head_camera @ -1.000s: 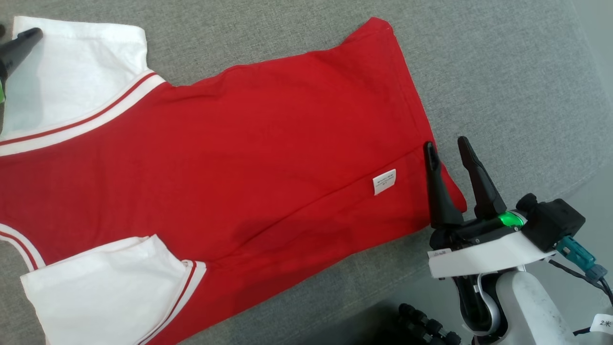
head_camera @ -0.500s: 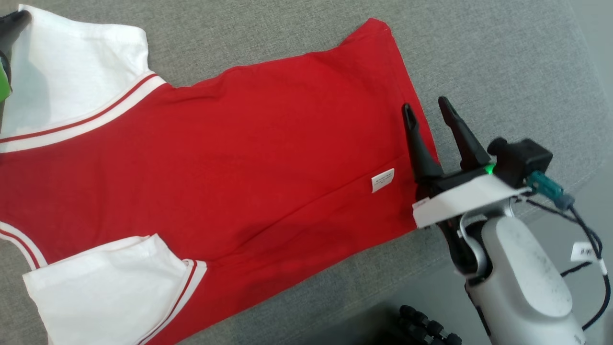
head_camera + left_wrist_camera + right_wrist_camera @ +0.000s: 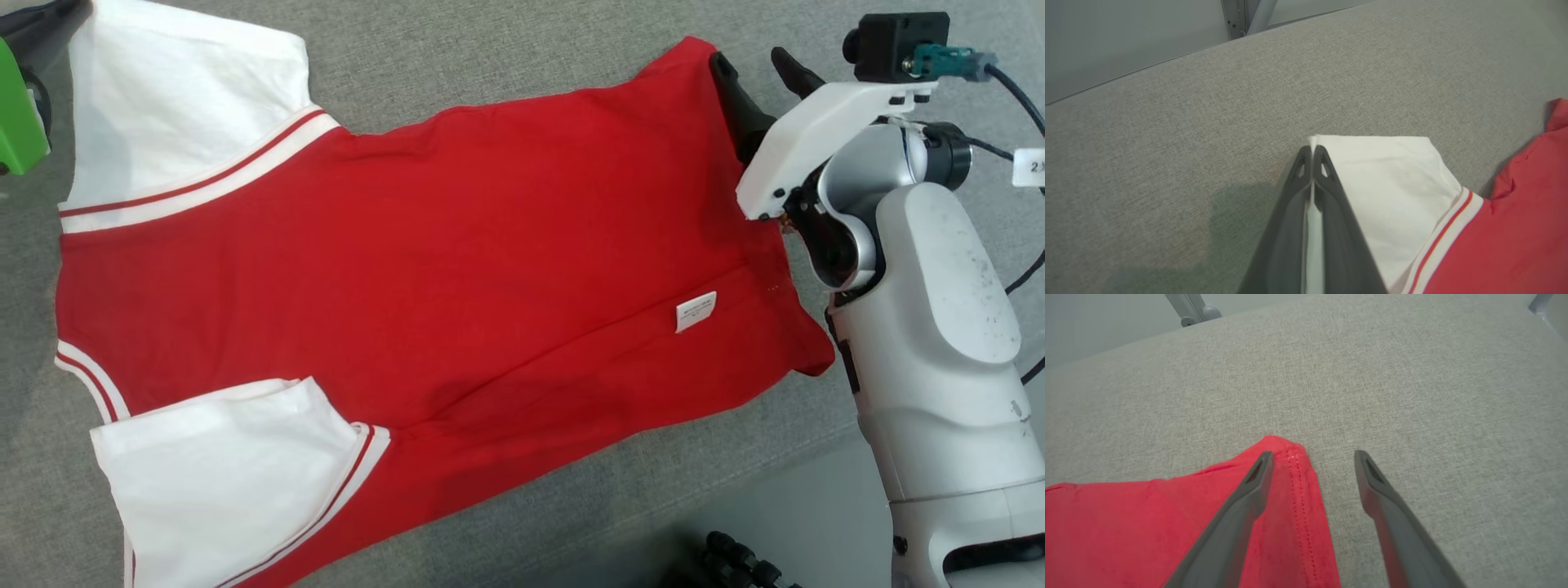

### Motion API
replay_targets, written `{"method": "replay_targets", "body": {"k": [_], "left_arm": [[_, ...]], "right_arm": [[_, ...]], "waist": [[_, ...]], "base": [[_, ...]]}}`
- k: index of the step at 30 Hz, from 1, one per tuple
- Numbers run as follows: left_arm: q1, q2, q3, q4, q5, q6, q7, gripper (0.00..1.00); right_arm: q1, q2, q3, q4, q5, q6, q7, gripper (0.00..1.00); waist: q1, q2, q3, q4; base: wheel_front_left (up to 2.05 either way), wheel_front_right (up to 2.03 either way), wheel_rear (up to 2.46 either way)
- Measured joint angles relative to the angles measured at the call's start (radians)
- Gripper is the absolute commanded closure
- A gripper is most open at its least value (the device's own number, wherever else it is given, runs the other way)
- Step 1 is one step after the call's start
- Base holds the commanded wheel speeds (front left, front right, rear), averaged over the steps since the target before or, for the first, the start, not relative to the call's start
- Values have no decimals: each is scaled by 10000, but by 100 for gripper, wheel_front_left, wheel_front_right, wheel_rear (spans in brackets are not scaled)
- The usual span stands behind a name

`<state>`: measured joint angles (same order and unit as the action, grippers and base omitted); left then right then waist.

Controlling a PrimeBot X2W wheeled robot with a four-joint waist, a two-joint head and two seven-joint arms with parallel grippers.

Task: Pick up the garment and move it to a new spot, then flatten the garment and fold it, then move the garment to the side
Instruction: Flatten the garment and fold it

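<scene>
The garment is a red shirt with white sleeves, lying spread flat on the grey fabric surface. My left gripper is shut on the edge of the far white sleeve, with white cloth pinched between its fingers; in the head view it sits at the top left corner. My right gripper is open at the garment's far hem corner. Its left finger lies over the red cloth, its right finger over bare grey fabric, the hem's stitched edge between them.
A white label is sewn near the hem. The grey surface ends at the lower right, where floor and a dark ribbed object show. Metal frame legs stand beyond the far edge.
My left gripper has shut on the white sleeve's edge. My right arm has moved forward along the hem to the far corner, still open. The head camera has shifted a little.
</scene>
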<state>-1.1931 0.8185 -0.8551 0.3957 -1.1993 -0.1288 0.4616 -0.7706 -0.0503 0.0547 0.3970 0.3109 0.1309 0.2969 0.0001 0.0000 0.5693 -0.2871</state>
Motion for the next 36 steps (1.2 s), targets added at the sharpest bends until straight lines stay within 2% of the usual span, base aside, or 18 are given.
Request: {"method": "replay_targets", "body": {"k": [5, 9, 12, 13, 14, 15, 24, 36], "left_arm": [[-22, 17, -182, -40, -105, 0, -161, 100], [-64, 21, -330, -46, -234, 0, -257, 100], [-96, 21, -449, -42, -313, 0, -316, 100], [-110, 25, -485, -38, -324, 0, -322, 100], [-120, 25, -520, -31, -345, 0, -334, 100], [-124, 25, -552, -21, -387, 0, -368, 100], [-382, 46, -798, -23, -368, 0, -1149, 100], [-1252, -17, -938, -249, -46, 0, -3754, 100]], "right_arm": [[-583, 2, -109, 556, -10, 0, 1103, 0], [-927, 2, -134, 909, 15, 0, 1584, 0], [-1038, 4, -146, 1174, 98, 0, 1891, 53], [-1061, 4, -144, 1229, 148, 0, 1952, 63], [-1091, 4, -130, 1264, 201, 0, 1983, 86], [-1134, 2, -117, 1302, 259, 0, 2004, 100], [-1361, 6, -190, 1273, 84, 0, 1515, 100], [-2377, 6, -943, 1358, 17, 0, -439, 100]], "waist": [[0, 0, 2, 183], [0, 0, -22, 269], [0, 0, -49, 320], [0, 0, -59, 333], [0, 0, -70, 344], [0, 1, -81, 354], [-1, 0, -252, 426], [-1, 0, -324, 815]], "base": [[0, 0, 0], [0, 0, 0], [0, 0, 0], [0, 0, 0], [0, 0, 0], [0, 0, 0], [0, 0, 0], [0, 0, 0]]}}
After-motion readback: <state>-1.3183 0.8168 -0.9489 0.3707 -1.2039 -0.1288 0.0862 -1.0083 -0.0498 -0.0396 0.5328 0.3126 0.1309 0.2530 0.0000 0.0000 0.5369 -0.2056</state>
